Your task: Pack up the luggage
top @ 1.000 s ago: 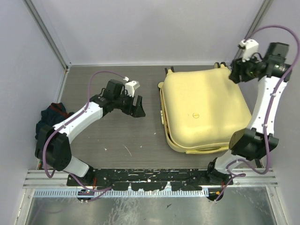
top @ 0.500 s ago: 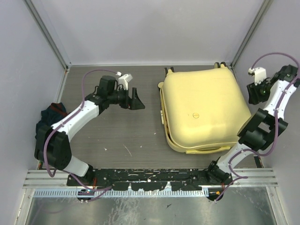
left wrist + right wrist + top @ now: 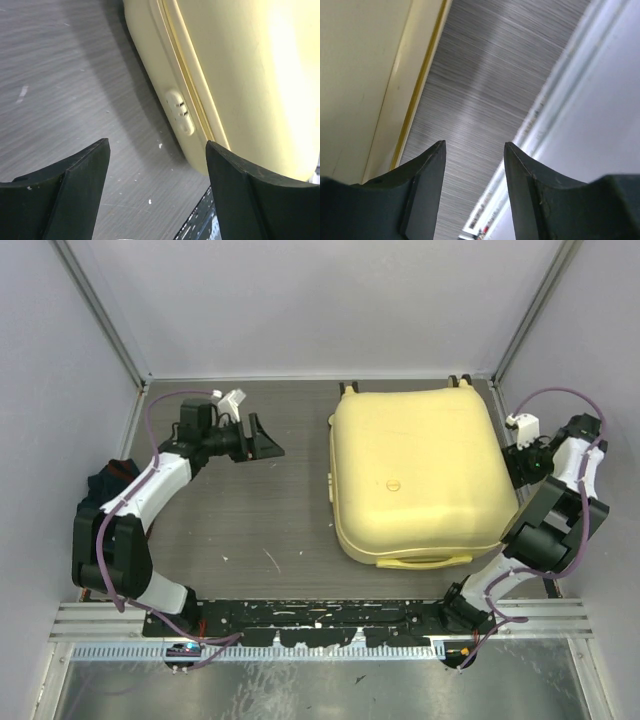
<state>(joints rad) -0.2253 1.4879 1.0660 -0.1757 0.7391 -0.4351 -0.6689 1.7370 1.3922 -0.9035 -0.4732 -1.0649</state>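
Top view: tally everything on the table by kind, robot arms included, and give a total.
Suitcase: 1
Pile of dark clothes: 1
Robot arms: 2 (left arm, right arm)
Total: 4

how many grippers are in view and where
2. The left gripper hovers open over the table left of the luggage; the right gripper is open beside the luggage's right edge, near the wall.
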